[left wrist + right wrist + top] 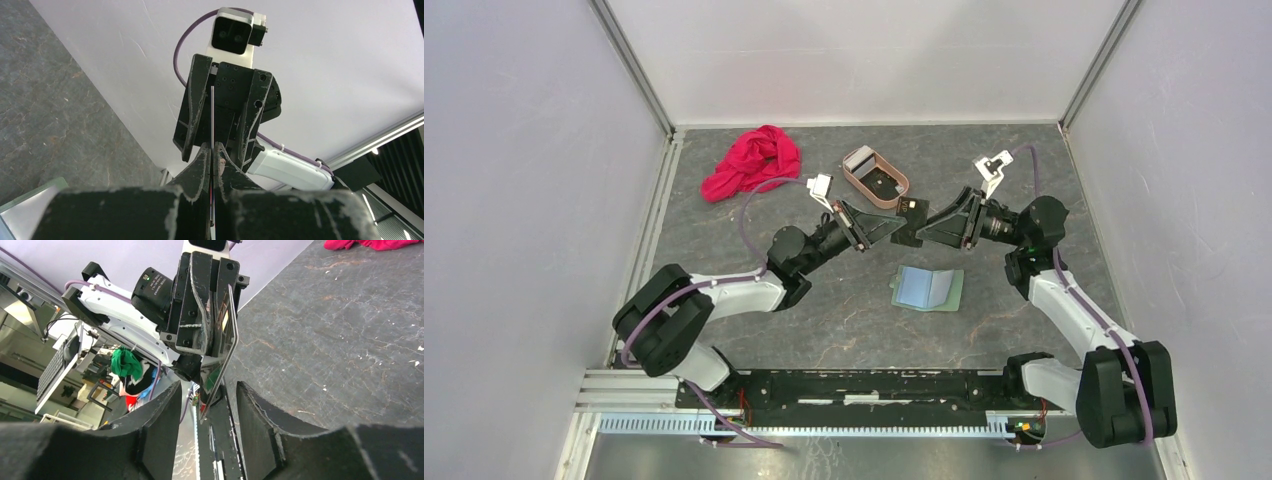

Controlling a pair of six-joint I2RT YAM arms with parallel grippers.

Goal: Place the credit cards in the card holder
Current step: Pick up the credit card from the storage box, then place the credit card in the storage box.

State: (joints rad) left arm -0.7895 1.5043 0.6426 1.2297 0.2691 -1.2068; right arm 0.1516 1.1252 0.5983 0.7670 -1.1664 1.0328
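While the card holder (929, 288) lies open and flat on the dark table (824, 320), pale pockets up and well short of the action, the real business is in the air just beyond it, and this is a delicate one. The left gripper (213, 152) is clenched on a credit card (220, 377), pinching one end so the card is held face-up between the two arms. The right gripper (209, 386) has its jaws apart, one finger on each side of the card's free end and neither touching it. Handover territory, I'd say, and here is the worry: the card looks straight in the left wrist view, but if the right fingers meet it off-centre they could flex it, or twist it in the left's grip. If the left lets go before the right has a firm bite, the thin, slick plastic drops to the table, possibly clear of the holder. A grip too near the edge would also leave little control for sliding the card into a narrow pocket, and nothing is pinning the holder down, so a push from the card may simply shove it along. Further back sits the pinkish-tan tray (852, 175) — what it holds is too small to tell — and left of that a red cloth (754, 160), both out of the way.
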